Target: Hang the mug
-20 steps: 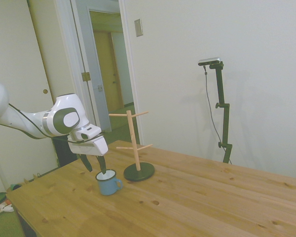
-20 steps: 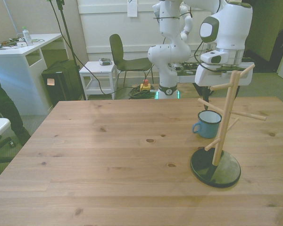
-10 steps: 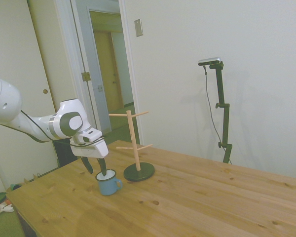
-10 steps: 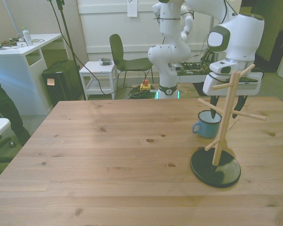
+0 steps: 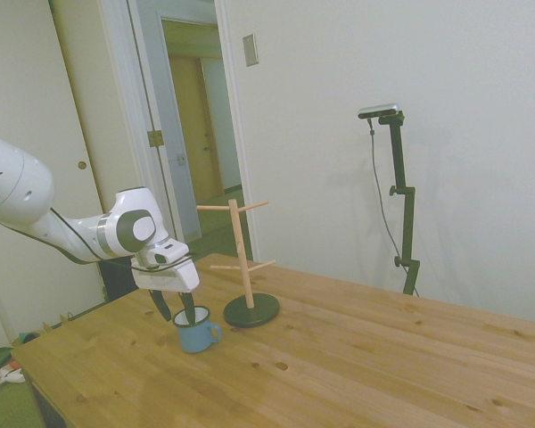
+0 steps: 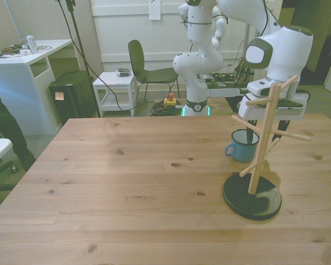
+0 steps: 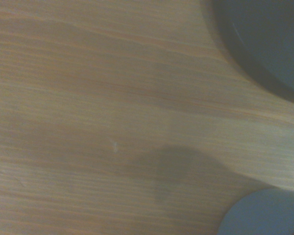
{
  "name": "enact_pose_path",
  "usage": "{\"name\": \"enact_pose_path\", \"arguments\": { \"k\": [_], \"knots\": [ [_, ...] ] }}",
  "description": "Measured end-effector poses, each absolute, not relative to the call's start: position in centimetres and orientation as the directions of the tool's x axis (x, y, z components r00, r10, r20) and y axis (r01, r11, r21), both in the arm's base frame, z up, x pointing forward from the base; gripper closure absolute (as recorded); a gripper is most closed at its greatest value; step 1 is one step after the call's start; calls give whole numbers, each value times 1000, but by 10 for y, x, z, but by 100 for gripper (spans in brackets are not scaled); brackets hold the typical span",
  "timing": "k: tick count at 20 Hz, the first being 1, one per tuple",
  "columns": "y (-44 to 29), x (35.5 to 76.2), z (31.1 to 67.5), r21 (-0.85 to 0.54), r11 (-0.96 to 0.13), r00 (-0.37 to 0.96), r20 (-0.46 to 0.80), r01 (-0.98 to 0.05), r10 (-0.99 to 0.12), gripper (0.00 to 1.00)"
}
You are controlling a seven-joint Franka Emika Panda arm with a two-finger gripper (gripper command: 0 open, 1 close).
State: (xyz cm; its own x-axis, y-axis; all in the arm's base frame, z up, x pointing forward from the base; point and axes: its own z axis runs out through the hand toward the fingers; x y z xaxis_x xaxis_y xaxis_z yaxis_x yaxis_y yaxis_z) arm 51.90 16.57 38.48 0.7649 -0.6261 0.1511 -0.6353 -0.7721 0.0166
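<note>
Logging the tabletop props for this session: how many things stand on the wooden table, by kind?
Blue mug: 1
Wooden mug tree on a dark round base: 1
Total: 2

Blue mug (image 5: 196, 332), upright on table, beside rack

Our white Franka arm (image 5: 36, 209): extended low from the side view's left, wrist (image 5: 129, 232) angled downward, gripper (image 5: 177, 308) pointing down at table height with its two dark fingers (image 5: 188, 308) parted, the pair straddling a gap between them.
</note>
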Motion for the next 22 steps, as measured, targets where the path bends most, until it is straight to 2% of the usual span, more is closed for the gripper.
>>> {"name": "enact_pose_path", "arguments": {
  "k": [22],
  "knots": [
    [154, 520, 375, 19, -765, 757, 160, -644, -634, 100]
  ]
}}
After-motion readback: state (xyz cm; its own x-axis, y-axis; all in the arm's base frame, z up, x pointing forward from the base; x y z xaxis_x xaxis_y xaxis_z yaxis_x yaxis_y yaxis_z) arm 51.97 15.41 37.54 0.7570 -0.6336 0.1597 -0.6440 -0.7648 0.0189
